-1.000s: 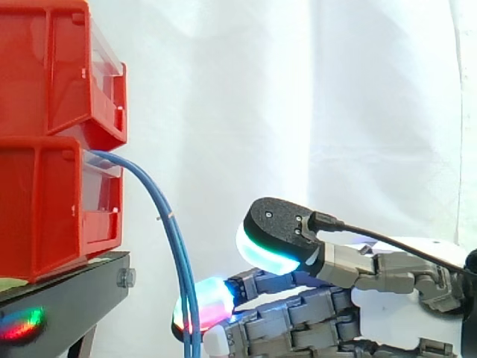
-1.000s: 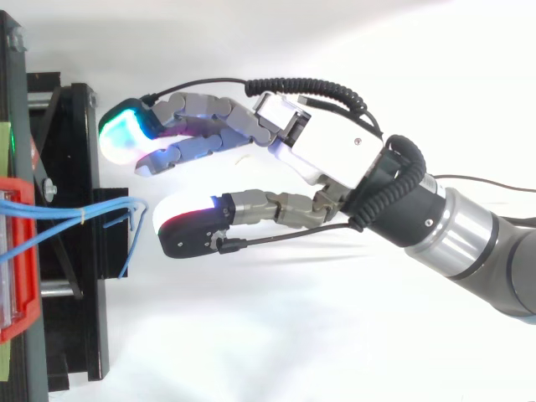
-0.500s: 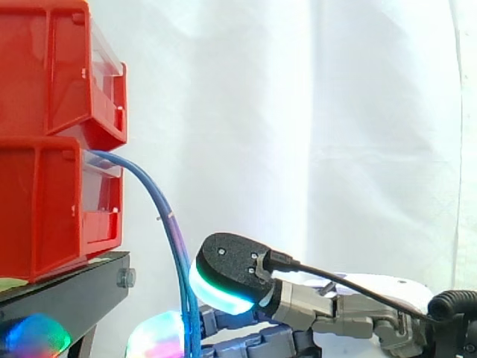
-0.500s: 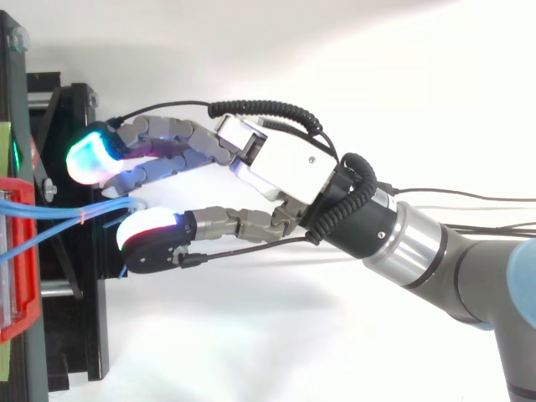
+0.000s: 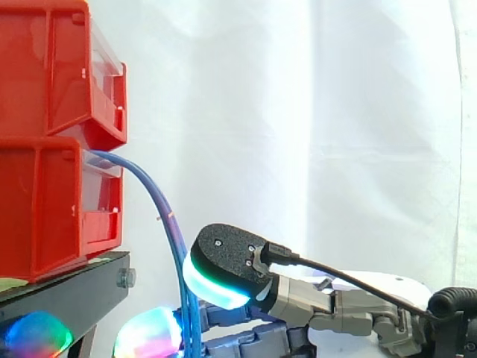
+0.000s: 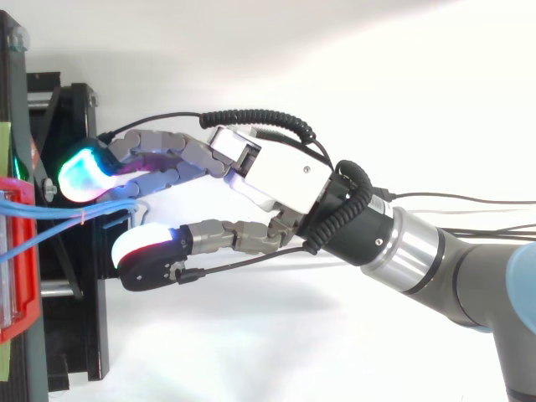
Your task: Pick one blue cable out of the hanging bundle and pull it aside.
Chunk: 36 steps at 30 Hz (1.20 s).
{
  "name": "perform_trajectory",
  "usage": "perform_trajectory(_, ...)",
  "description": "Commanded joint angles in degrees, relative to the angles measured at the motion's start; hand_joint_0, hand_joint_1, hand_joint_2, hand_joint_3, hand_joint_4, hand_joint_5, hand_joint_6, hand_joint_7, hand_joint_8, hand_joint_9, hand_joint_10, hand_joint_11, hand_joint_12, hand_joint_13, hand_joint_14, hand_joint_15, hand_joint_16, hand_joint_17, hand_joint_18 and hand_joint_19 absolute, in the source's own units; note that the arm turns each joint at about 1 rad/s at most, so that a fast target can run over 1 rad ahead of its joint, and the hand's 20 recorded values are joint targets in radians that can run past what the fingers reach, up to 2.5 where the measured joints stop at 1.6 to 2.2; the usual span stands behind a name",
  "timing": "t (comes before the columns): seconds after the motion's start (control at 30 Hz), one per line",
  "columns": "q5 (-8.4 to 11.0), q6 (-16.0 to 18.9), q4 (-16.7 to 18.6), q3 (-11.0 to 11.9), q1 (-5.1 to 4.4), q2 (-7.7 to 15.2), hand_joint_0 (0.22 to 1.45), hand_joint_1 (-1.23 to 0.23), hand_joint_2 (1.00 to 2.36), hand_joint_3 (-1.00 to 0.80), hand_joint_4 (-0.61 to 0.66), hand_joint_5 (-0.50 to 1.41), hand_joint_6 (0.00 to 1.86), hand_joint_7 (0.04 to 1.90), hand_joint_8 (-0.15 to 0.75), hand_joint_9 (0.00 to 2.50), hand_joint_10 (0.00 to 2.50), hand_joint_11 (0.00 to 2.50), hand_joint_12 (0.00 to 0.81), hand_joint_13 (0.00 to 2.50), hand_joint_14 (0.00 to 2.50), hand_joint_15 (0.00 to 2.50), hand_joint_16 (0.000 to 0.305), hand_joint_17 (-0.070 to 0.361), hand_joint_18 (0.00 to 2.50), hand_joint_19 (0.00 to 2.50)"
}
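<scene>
Top view: hand (image 6: 285,172) is holding fingers (image 6: 159,155) & thumb (image 6: 146,255) apart, clamping nothing. Blue cables (image 5: 173,246) are hanging from lower red bin (image 5: 45,209), long axis vertical, passing thru gap btwn fingers & thumb.

Thin blue cables (image 5: 172,231), bundled, arching out of lower red bin (image 5: 45,201), hanging down beside black stand (image 5: 74,294).
</scene>
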<state>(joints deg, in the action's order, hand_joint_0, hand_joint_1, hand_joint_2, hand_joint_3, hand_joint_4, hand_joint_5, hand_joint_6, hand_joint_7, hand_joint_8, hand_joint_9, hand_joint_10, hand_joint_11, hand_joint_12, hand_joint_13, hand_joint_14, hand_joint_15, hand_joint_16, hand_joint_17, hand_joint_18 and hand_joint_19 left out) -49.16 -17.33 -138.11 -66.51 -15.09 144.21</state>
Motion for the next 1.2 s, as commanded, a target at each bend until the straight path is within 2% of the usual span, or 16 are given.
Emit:
perform_trajectory(0.0,-0.5,0.64,0.03,0.06,0.06,0.01,0.52,-0.59,1.0,-0.46,0.18,-0.14,0.5,0.75,0.205,0.86,0.01,0.26,0.205,0.54,0.01,0.24,0.021,0.046,0.16,0.34)
perform_trajectory(0.27,-0.67,1.16,-0.59,1.21,0.06,0.01,0.53,-0.6,1.0,-0.46,0.17,-0.13,0.5,0.81,0.202,0.86,0.01,0.29,0.204,0.56,0.01,0.24,0.02,0.045,0.2,0.33)
perform_trajectory(0.5,-1.9,2.31,-1.99,2.26,0.33,0.01,0.54,-0.6,1.0,-0.45,0.2,-0.12,0.5,0.89,0.206,0.88,0.01,0.32,0.202,0.59,0.01,0.25,0.02,0.045,0.24,0.33)
perform_trajectory(0.67,-2.78,5.12,-3.22,2.35,0.41,-0.07,0.54,-0.61,1.0,-0.45,0.21,-0.12,0.5,0.93,0.202,0.89,0.01,0.33,0.201,0.61,0.01,0.26,0.02,0.045,0.27,0.32)
perform_trajectory(0.93,-6.39,10.22,-6.39,2.35,0.59,-0.25,0.55,-0.61,1.01,-0.44,0.21,-0.11,0.5,0.98,0.199,0.91,0.01,0.36,0.2,0.63,0.01,0.27,0.02,0.045,0.3,0.32)
perform_trajectory(1.17,-6.39,10.48,-8.93,2.26,0.59,-0.95,0.55,-0.61,1.0,-0.44,0.21,-0.11,0.5,0.98,0.202,0.92,0.01,0.35,0.201,0.63,0.01,0.27,0.02,0.046,0.3,0.32)
